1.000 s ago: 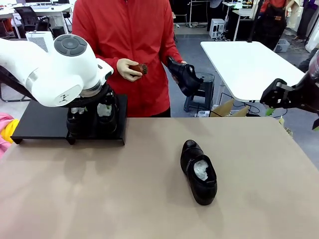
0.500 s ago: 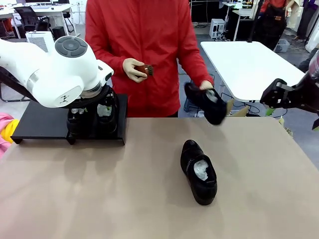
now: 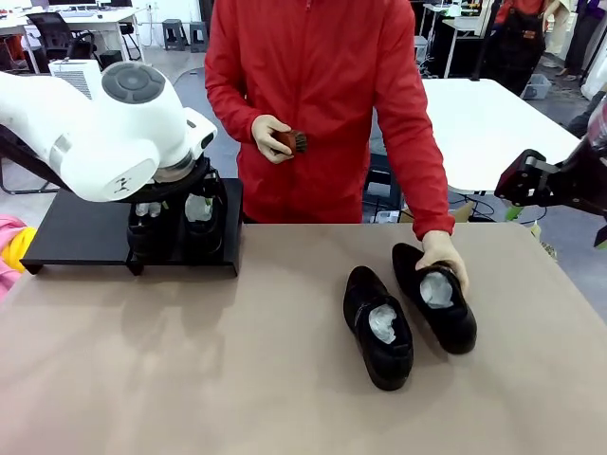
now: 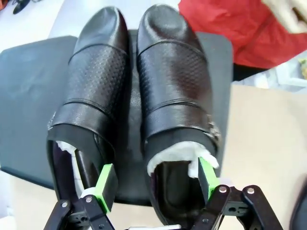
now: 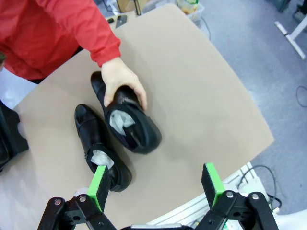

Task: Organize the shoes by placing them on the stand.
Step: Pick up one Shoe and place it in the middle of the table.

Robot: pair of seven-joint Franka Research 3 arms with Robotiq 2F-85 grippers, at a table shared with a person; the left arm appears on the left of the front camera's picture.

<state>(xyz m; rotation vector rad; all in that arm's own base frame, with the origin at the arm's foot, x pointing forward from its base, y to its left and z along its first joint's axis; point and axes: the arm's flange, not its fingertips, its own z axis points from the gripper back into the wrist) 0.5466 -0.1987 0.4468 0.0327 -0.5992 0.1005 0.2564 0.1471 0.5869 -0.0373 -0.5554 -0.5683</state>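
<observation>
Two glossy black shoes [image 4: 98, 91] [image 4: 175, 86] stuffed with white paper stand side by side on the black stand [image 4: 29, 96], at the table's far left [image 3: 76, 232]. My left gripper [image 4: 157, 181] hangs open over their heels, one pad over each shoe. Two more shoes lie mid-table: one alone [image 3: 365, 294], one [image 3: 457, 330] under the person's hand [image 3: 443, 251]. The right wrist view looks down on both [image 5: 88, 127] [image 5: 141, 136]. My right gripper [image 5: 156, 186] is open and empty, high off the table's right side [image 3: 545, 182].
The person in a red jacket stands at the far edge with a small brown brush [image 3: 291, 140] in the other hand. The tan table [image 3: 190, 360] has free room in front and at left. A white table [image 3: 493, 123] stands behind at right.
The person stepped to the right and brought the shoe down from the air onto the table beside the lone shoe. Neither arm moved.
</observation>
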